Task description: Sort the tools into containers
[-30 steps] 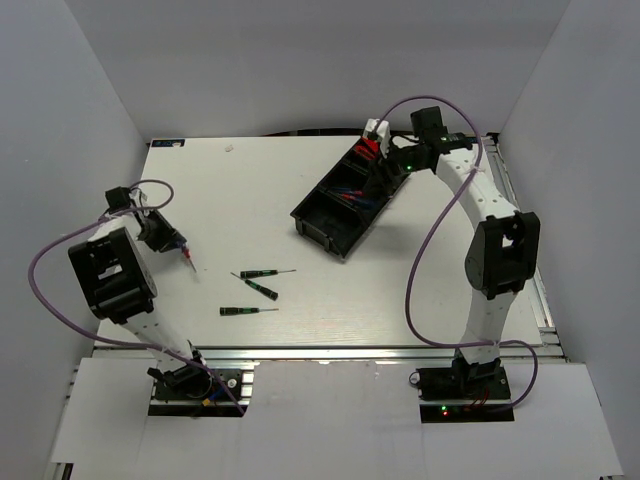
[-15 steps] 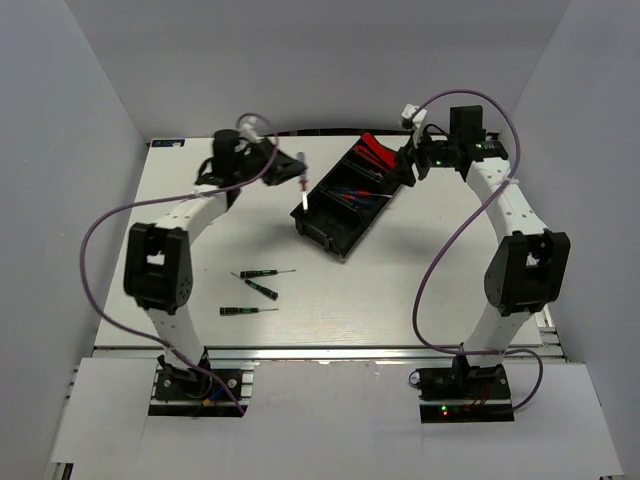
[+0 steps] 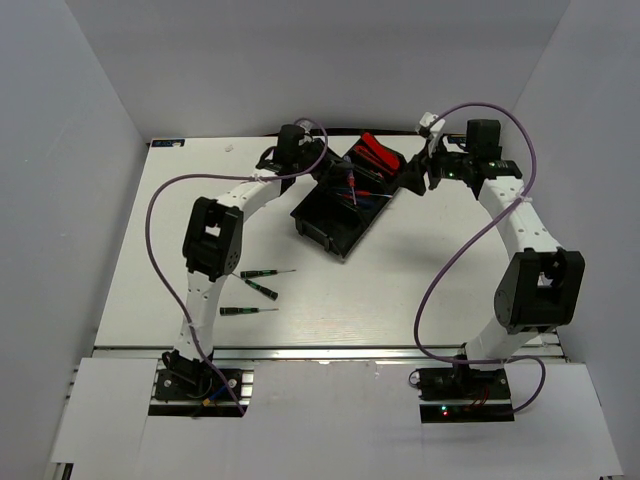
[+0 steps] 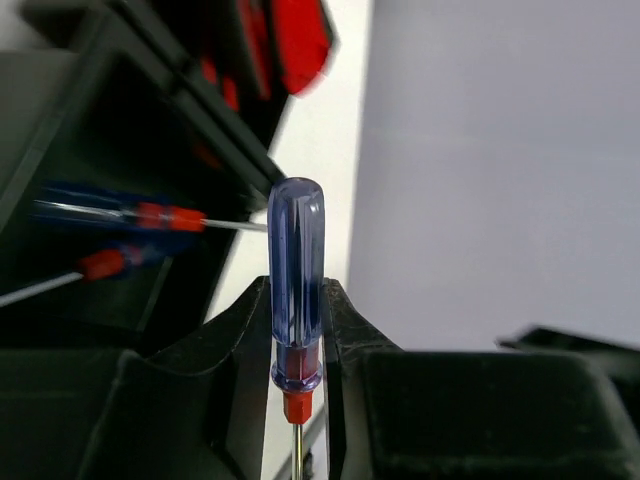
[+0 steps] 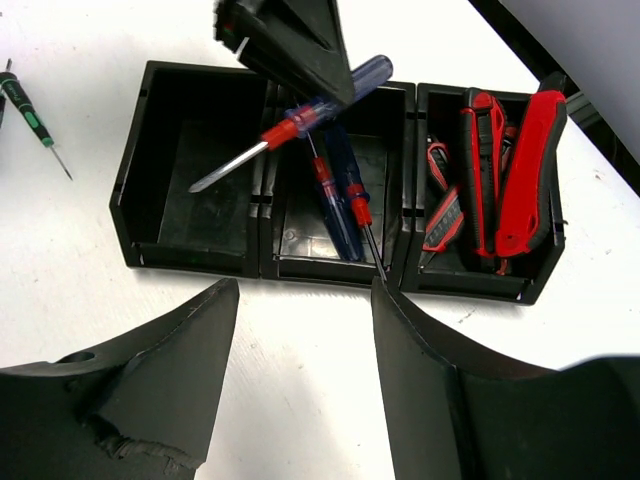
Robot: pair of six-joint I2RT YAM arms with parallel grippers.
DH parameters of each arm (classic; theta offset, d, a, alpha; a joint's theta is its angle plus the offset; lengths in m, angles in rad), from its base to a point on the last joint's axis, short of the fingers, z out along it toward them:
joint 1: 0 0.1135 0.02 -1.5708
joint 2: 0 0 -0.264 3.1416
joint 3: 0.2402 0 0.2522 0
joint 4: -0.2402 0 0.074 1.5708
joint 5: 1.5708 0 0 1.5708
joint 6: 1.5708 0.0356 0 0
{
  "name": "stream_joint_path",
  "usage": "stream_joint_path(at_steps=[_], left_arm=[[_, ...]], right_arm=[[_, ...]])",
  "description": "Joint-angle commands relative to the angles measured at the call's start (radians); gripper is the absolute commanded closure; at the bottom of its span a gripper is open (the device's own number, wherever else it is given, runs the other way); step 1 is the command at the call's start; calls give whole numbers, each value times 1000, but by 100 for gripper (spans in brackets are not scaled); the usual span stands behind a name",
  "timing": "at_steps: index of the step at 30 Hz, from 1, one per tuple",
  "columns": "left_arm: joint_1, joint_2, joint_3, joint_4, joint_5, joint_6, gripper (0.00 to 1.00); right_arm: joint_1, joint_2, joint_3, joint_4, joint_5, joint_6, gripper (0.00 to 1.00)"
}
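Note:
My left gripper (image 3: 335, 172) is shut on a blue-and-red screwdriver (image 4: 296, 270) and holds it above the middle compartment of the long black tray (image 3: 322, 232). In the right wrist view the held screwdriver (image 5: 310, 110) hangs slanted over the tray (image 5: 200, 262), with the left gripper (image 5: 290, 45) above it. Two blue-red screwdrivers (image 5: 338, 200) lie in the middle compartment. Red-black knives (image 5: 500, 160) fill the far end compartment. The near end compartment (image 5: 200, 170) is empty. My right gripper (image 5: 305, 290) is open and empty, just beside the tray (image 3: 412, 175).
Three black-green screwdrivers (image 3: 262, 273), (image 3: 264, 289), (image 3: 246, 310) lie on the white table at the front left. One of them shows in the right wrist view (image 5: 25, 110). White walls enclose the table on three sides.
My left arm has swung from the table's left side to above the tray, carrying the blue-red screwdriver. My right gripper has drawn back from the tray toward the right.

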Motion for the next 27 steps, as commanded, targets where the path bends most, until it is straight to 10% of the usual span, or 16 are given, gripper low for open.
stream_joint_path(at_steps=[1, 22, 27], left_arm=[[-8, -6, 111, -185, -116, 65, 100], [-17, 134, 324, -381, -168, 119, 36], [-17, 131, 368, -379, -159, 109, 33]], right_arm=[[-11, -50, -27, 62, -36, 24, 38], [-9, -48, -61, 64, -56, 39, 37], [3, -44, -58, 33, -74, 16, 37]])
